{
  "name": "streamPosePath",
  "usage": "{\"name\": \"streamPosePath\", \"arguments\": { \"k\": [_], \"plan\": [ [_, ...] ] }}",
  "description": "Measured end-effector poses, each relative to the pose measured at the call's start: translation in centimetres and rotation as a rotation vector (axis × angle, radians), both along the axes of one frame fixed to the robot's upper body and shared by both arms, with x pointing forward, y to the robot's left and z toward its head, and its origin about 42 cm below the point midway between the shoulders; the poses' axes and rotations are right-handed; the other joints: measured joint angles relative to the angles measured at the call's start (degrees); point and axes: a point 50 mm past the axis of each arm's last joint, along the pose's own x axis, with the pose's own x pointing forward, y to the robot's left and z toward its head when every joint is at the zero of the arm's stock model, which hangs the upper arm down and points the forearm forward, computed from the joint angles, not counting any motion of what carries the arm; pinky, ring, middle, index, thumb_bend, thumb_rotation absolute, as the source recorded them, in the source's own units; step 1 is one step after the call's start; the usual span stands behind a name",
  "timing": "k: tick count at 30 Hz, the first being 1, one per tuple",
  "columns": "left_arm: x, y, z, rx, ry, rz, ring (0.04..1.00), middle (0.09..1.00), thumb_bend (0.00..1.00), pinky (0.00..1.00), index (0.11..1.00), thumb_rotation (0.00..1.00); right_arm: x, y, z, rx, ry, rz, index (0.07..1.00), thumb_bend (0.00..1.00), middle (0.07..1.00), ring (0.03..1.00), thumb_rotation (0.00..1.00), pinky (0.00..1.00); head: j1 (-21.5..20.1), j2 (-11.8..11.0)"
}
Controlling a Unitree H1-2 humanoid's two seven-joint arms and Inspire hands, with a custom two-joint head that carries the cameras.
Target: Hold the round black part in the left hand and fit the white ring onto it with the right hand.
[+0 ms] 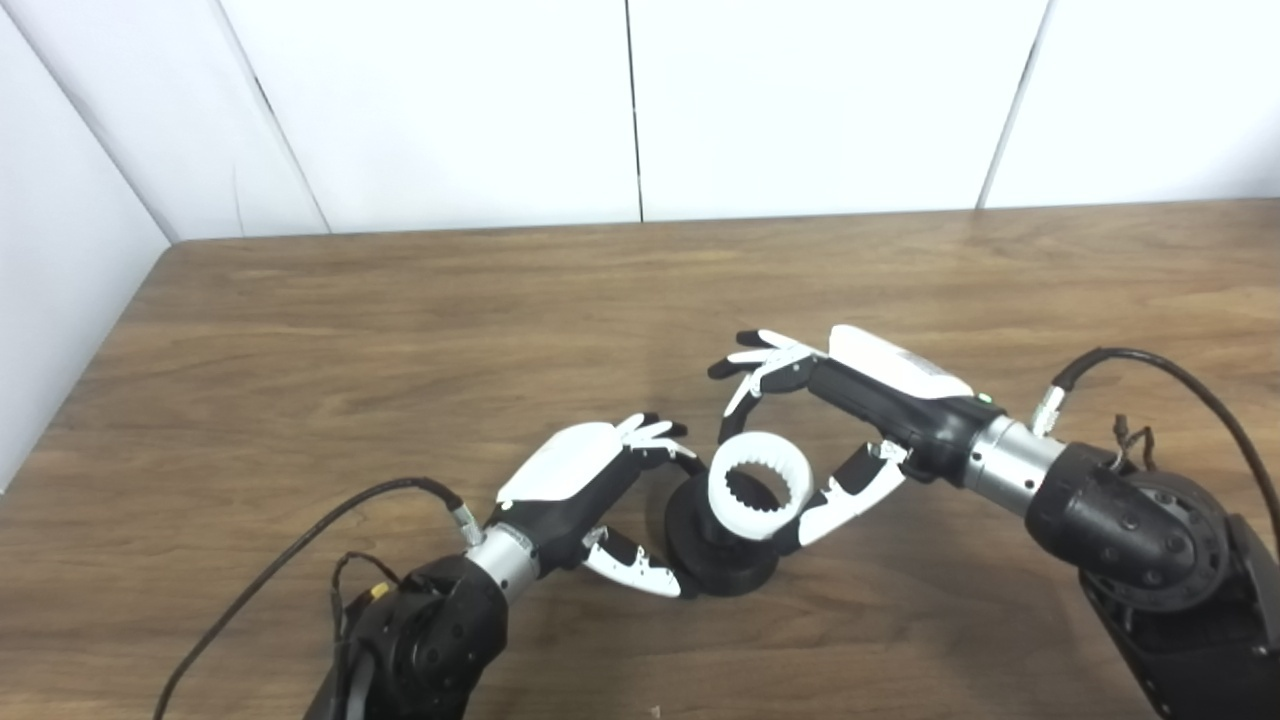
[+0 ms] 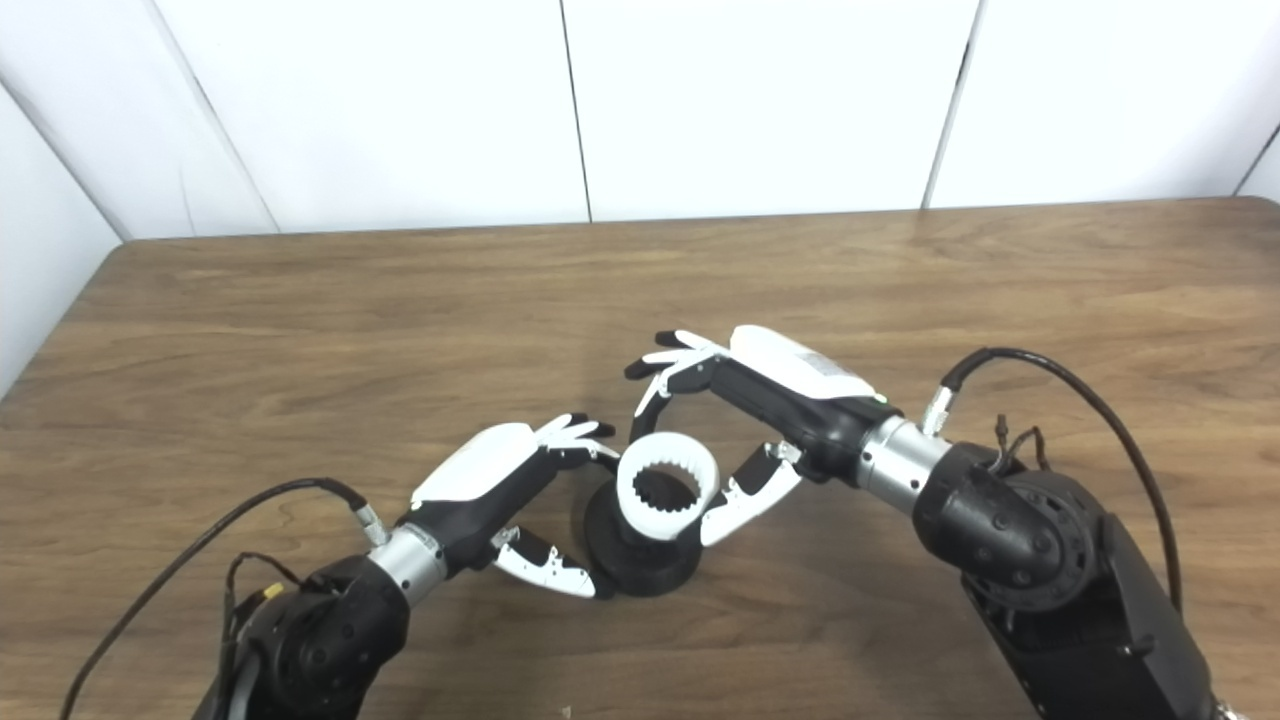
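Observation:
The round black part (image 1: 725,575) stands on the wooden table (image 1: 400,330) near its front middle. My left hand (image 1: 580,480) is shut on it, with fingers on its far left side and the thumb at its front edge. The white ring (image 1: 727,510), toothed on the inside, is held above the black part, tilted toward me. My right hand (image 1: 870,390) holds the ring, with its fingers arched over the far side and its thumb pressed against the ring's lower right. The ring is not yet seated.
White wall panels (image 1: 800,100) close off the table at the back and on the left. Black cables (image 1: 1180,375) loop from both wrists over the table beside the arms.

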Motion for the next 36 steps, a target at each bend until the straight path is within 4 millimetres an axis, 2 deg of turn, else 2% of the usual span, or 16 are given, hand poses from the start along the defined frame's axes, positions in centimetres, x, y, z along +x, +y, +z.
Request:
{"name": "streamPosePath", "arguments": {
  "k": [36],
  "plan": [
    [-0.1, -0.1, 0.1, -0.003, 0.001, 0.003, 1.000, 0.952, 0.91, 0.90, 0.748, 0.24, -0.1, 1.0, -0.9, 0.009, 0.014, 0.010, 0.492, 0.52, 0.869, 0.969, 0.16, 0.81, 0.26, 0.70]
  ]
}}
